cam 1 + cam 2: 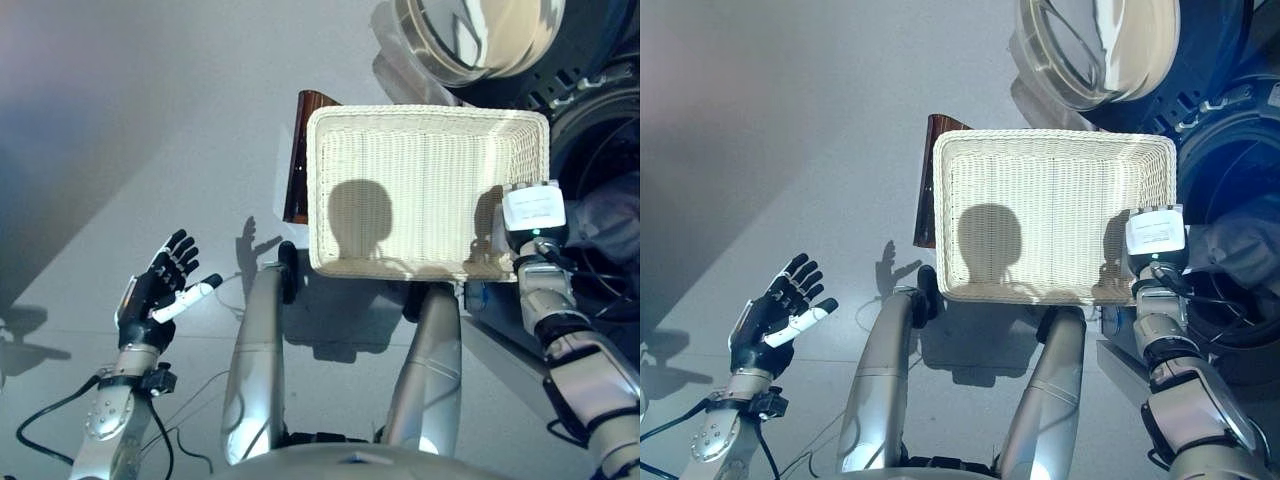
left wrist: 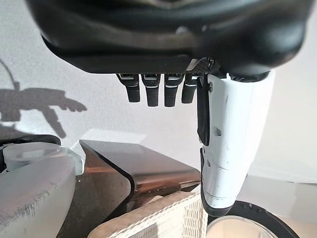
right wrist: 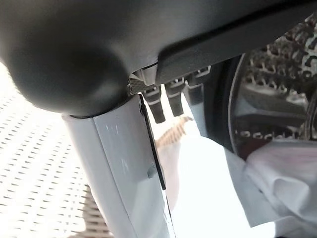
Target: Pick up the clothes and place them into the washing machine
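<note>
Left hand [image 1: 160, 285]: well left of the basket [image 1: 428, 118], fingers straight and spread, holding nothing.

Basket: looks empty, long axis running left to right.

Right hand [image 1: 532, 215]: at the basket's right end, by the rim; fingers look relaxed, no grip on anything, though the view is tight.

Cloth [image 3: 277, 186]: pale, bunched at the washer drum [image 3: 277, 74] mouth, right of the basket, nearer the right hand.

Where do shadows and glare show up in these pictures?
Left eye view: a round dark shadow falls inside the white basket, and the left hand casts a small one on the floor. Right wrist view: bright glare washes out the area past the right hand, beside the pale cloth.
</note>
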`<state>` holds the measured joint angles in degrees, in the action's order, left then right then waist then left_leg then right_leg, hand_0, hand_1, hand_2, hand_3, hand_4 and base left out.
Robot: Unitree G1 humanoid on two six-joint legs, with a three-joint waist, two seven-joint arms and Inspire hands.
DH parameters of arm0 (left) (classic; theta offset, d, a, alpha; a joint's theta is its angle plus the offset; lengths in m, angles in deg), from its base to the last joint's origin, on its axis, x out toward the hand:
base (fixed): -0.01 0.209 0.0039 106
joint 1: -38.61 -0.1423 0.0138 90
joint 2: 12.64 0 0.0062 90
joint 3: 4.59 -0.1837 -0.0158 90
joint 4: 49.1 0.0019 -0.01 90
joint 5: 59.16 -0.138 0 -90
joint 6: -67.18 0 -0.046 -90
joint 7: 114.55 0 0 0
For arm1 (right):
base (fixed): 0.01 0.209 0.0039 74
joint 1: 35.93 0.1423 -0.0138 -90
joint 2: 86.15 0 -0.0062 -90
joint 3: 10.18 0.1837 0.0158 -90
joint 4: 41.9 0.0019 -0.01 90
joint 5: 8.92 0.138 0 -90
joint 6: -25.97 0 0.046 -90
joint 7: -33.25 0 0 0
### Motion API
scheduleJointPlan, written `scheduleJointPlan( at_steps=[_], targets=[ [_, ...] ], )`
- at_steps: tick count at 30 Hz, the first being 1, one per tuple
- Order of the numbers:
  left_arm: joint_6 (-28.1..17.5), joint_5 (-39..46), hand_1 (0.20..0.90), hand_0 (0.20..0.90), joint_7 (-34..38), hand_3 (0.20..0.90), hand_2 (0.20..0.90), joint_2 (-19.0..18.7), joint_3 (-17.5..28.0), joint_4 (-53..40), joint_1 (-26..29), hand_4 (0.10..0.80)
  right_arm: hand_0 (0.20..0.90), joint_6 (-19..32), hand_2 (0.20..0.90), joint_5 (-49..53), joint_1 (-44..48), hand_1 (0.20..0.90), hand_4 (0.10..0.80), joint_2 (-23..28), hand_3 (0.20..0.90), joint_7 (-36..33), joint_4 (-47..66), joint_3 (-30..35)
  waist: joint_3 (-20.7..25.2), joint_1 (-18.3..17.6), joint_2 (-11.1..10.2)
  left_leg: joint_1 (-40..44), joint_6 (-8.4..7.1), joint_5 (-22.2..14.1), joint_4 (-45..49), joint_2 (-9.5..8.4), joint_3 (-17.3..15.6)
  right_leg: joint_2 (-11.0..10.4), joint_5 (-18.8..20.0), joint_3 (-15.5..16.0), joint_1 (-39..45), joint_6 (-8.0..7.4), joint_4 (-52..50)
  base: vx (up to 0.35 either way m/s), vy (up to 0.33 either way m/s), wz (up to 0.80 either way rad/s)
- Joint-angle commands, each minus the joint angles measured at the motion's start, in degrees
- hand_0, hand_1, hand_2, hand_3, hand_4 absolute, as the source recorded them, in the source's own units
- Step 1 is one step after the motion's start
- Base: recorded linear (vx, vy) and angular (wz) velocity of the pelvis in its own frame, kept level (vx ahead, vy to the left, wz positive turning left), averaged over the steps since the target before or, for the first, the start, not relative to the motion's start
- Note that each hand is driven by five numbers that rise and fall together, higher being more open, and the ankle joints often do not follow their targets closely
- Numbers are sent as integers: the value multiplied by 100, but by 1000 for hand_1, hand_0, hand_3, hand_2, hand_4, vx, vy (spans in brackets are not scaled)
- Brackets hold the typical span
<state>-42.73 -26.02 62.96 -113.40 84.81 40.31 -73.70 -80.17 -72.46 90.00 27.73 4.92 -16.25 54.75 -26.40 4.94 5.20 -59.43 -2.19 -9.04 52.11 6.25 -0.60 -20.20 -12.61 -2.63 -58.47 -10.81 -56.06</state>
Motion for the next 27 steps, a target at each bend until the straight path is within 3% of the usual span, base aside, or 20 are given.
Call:
scheduleJointPlan(
  at_steps=[1,5,6,13,14,15,16,27],
  targets=[
    [-447,-57,900,900,7,900,900,-171,288,-330,-213,800,200,-263,200,257,351,200,300,136,200,-342,-403,-74,370,66,78,60,-365,79,-511,235,233,40,119,-27,-86,188,208,0,0,0],
    [-433,-47,900,900,-1,900,900,-186,278,-378,-228,800,200,-287,200,351,417,200,300,81,200,-374,-486,-86,351,70,87,109,-365,93,-531,240,221,38,128,-19,-44,185,222,0,0,0],
    [-430,-64,900,900,7,900,900,-186,279,-367,-223,800,900,-288,900,358,411,900,800,73,900,-397,-461,-80,352,65,85,125,-361,92,-540,237,218,41,125,-18,-39,186,222,0,0,0],
    [-441,-117,900,900,57,900,900,-156,299,-330,-199,800,900,-251,900,372,273,900,800,98,900,-472,-45,42,343,27,58,169,-358,100,-571,231,215,68,133,-21,7,185,244,0,0,0],
    [-441,-117,900,900,52,900,900,-154,293,-317,-194,800,702,-243,702,367,242,702,659,98,702,-468,19,68,345,23,53,180,-359,105,-586,234,213,66,135,-25,8,184,245,0,0,0],
    [-437,-128,900,900,61,900,900,-160,300,-308,-187,800,425,-233,425,369,237,425,461,99,425,-459,81,80,351,15,49,182,-358,106,-588,233,218,68,137,-28,16,188,254,0,0,0],
    [-434,-122,900,900,59,900,900,-153,302,-303,-181,800,200,-221,200,374,210,200,300,109,200,-449,136,109,356,12,46,177,-358,108,-584,232,225,63,138,-26,16,188,254,0,0,0],
    [-433,-145,900,900,79,900,900,-112,402,-264,-206,800,200,-198,200,461,49,200,300,167,200,-467,409,372,388,-8,30,198,-366,115,-607,249,220,70,146,-20,35,192,291,0,0,0]
  ],
)
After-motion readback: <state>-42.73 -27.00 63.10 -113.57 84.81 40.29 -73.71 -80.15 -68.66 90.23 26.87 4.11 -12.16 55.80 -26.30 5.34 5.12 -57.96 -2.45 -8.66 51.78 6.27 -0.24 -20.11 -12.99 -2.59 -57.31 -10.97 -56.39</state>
